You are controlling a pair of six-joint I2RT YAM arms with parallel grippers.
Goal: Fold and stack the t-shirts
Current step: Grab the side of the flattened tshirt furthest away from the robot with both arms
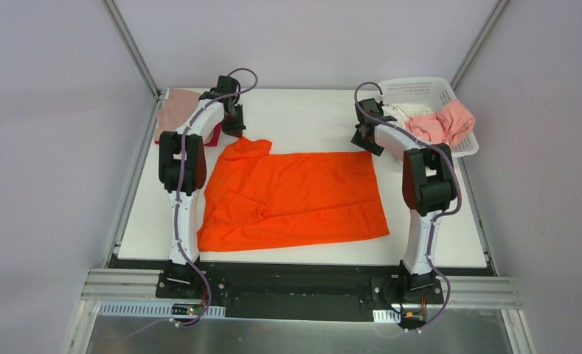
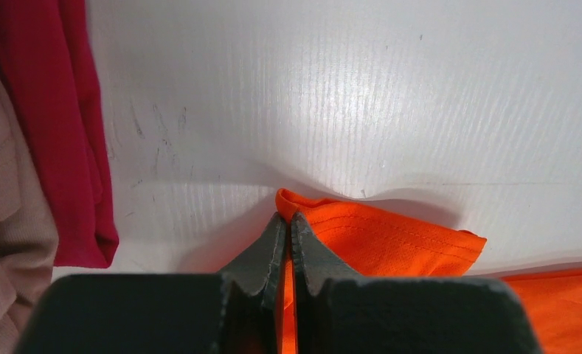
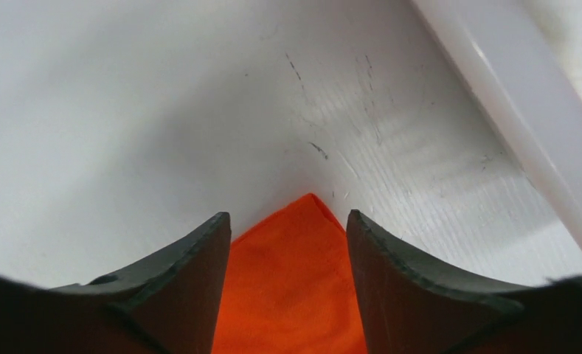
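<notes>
The bright orange t-shirt (image 1: 295, 198) lies spread on the white table. My left gripper (image 1: 234, 127) is at its far left corner and is shut on a fold of the orange cloth (image 2: 391, 240), which shows pinched between the jaws (image 2: 288, 221). My right gripper (image 1: 369, 144) is at the shirt's far right corner. Its jaws stand open (image 3: 288, 221) on either side of the orange corner (image 3: 295, 280). A dusty pink shirt (image 1: 175, 110) lies on a crimson one (image 1: 215, 136) at the far left. A salmon pink shirt (image 1: 444, 122) and a white one (image 1: 413, 110) lie in the basket.
The white lattice basket (image 1: 420, 90) stands at the far right corner, close behind my right arm. The crimson shirt (image 2: 59, 133) and pink shirt (image 2: 0, 221) lie just left of my left gripper. The basket's rim (image 3: 516, 125) runs past my right gripper.
</notes>
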